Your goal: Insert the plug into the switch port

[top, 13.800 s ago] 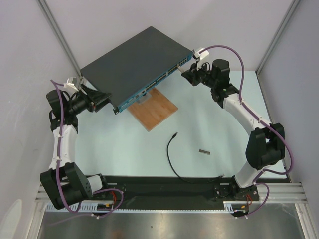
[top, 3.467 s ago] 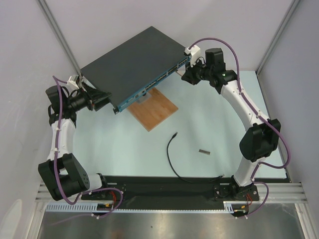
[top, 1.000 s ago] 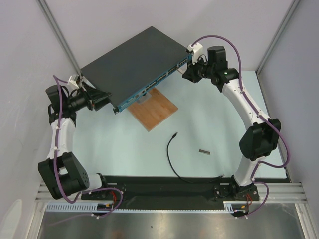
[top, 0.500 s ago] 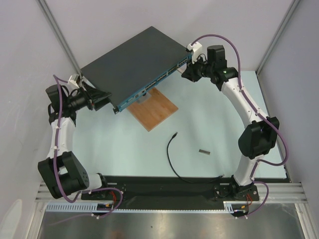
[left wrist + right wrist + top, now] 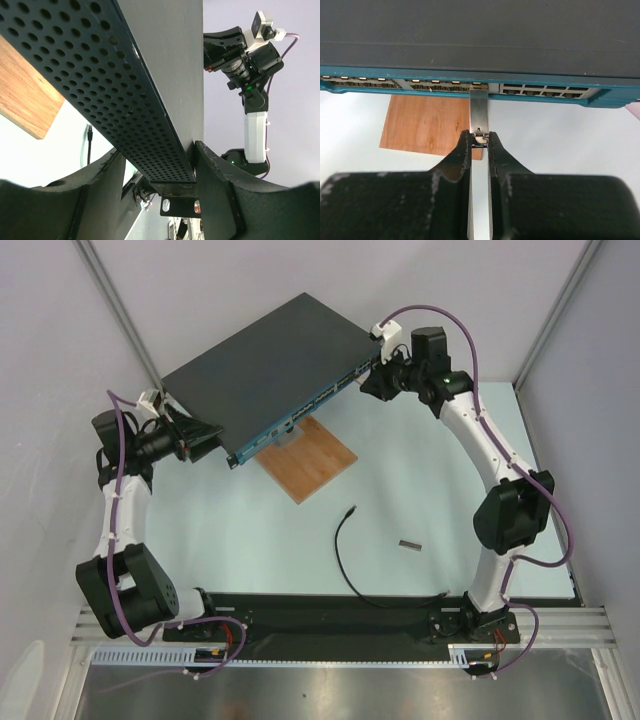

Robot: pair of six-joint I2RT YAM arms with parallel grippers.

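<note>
Plug point(image 5: 350, 510) in right gripper point(image 5: 371, 386), at switch's port row.

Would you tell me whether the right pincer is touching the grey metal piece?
Touching. The right wrist view shows the right pincer closed on the near end of the grey metal piece, with both fingers pressed against its sides and no gap.

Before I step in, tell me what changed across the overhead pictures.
The right gripper crept up and left toward the switch, and its elbow swung inward. It pinches a grey metal piece whose tip reaches the port row. Unchanged: the left gripper at the switch's corner, the cable on the table, and the wooden board.
</note>
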